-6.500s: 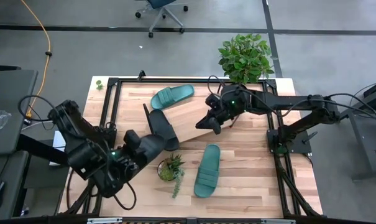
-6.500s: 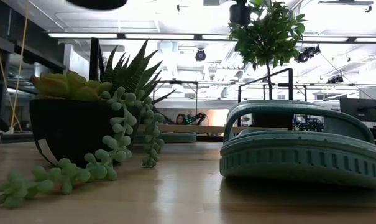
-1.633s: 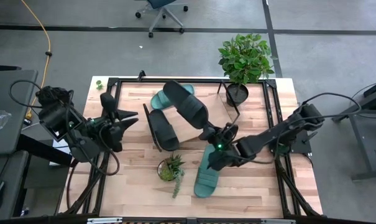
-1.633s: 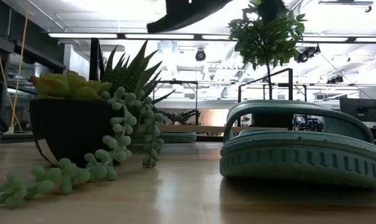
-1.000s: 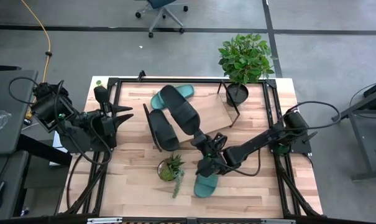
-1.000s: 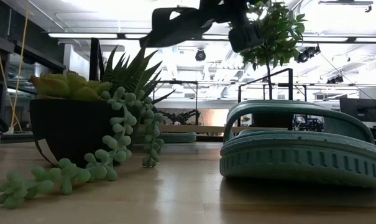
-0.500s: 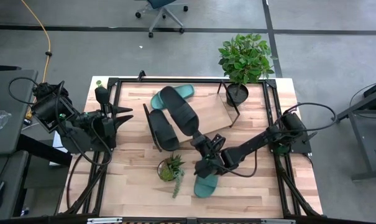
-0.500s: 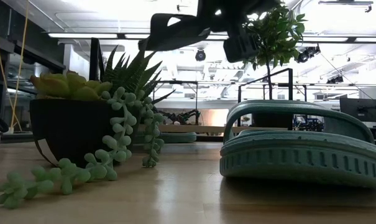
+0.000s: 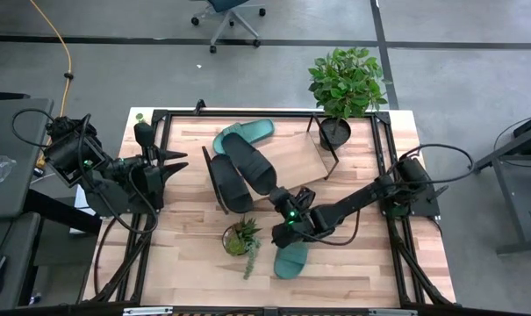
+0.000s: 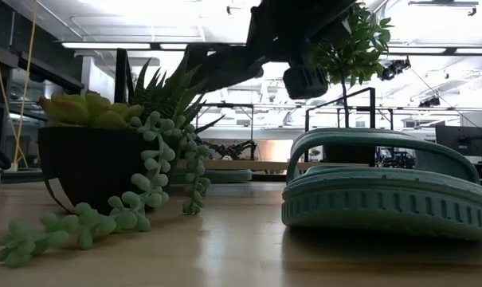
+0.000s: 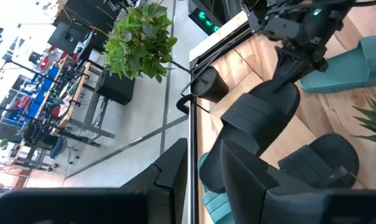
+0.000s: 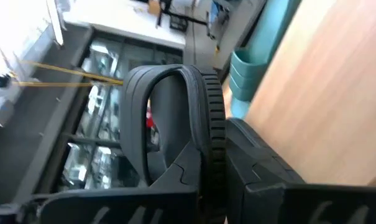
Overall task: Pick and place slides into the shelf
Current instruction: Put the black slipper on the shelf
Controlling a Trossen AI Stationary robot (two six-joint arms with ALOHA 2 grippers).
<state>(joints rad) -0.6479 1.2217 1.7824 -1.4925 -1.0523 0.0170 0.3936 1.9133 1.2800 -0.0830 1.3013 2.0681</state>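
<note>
Above the table, high view: right gripper [image 9: 283, 213] is closed on the toe end of a black slide [image 9: 250, 162], holding it over the shelf [image 9: 302, 158], between a second black slide [image 9: 228, 184] and a teal slide [image 9: 244, 134].
Second black slide: it lies at the left end of the shelf, beside the held one.
Teal slides: one rests at the far side of the shelf; another teal slide [image 9: 290, 260] lies on the table [image 9: 370, 254] nearer the front, partly under the right arm.
Left gripper [image 9: 164, 167]: it waits at the table's left edge, fingers partly apart, holding nothing.
Other items: a small succulent [image 9: 241, 239] stands near the front; a leafy potted plant [image 9: 344, 83] stands at the far right corner.
Low view: the near teal slide [image 10: 384, 191] lies on the right; the succulent [image 10: 113, 151] is on the left; the right arm carries the black slide [image 10: 225, 68] overhead.
Left wrist view: both black slides appear, the held one [image 11: 256, 121] gripped at its end.
Right wrist view: the strap of the held black slide [image 12: 175, 118] arches just ahead of the closed fingers.
</note>
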